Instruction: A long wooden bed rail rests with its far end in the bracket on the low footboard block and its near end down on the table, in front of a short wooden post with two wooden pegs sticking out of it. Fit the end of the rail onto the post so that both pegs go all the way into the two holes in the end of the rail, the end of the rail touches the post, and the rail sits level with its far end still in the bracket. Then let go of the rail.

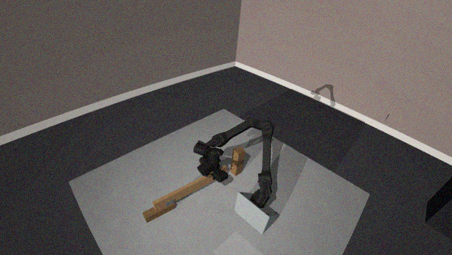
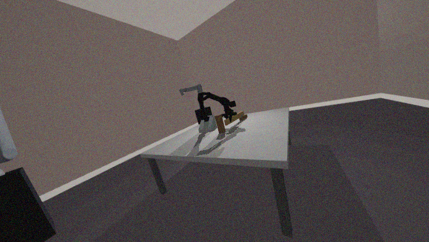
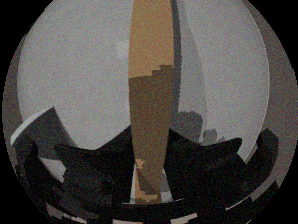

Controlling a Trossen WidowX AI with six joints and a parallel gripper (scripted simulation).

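Observation:
The long wooden rail (image 1: 187, 189) (image 2: 236, 117) (image 3: 152, 76) runs from the low footboard block (image 1: 158, 212) toward the short wooden post (image 1: 238, 161) (image 2: 220, 123). Its far end sits on the block by the grey bracket (image 1: 170, 204). My gripper (image 1: 218, 174) (image 2: 230, 117) (image 3: 147, 125) is shut on the rail near its post end and holds that end off the table, close in front of the post. I cannot tell whether the pegs are in the holes; the gripper hides that end. In the wrist view the rail stretches straight away from the fingers.
The arm's light grey base box (image 1: 251, 212) (image 2: 207, 125) stands nearer than the post in the top view. The grey table (image 1: 130, 183) (image 2: 257, 146) carries everything. A dark box (image 1: 439, 199) stands on the floor at the right.

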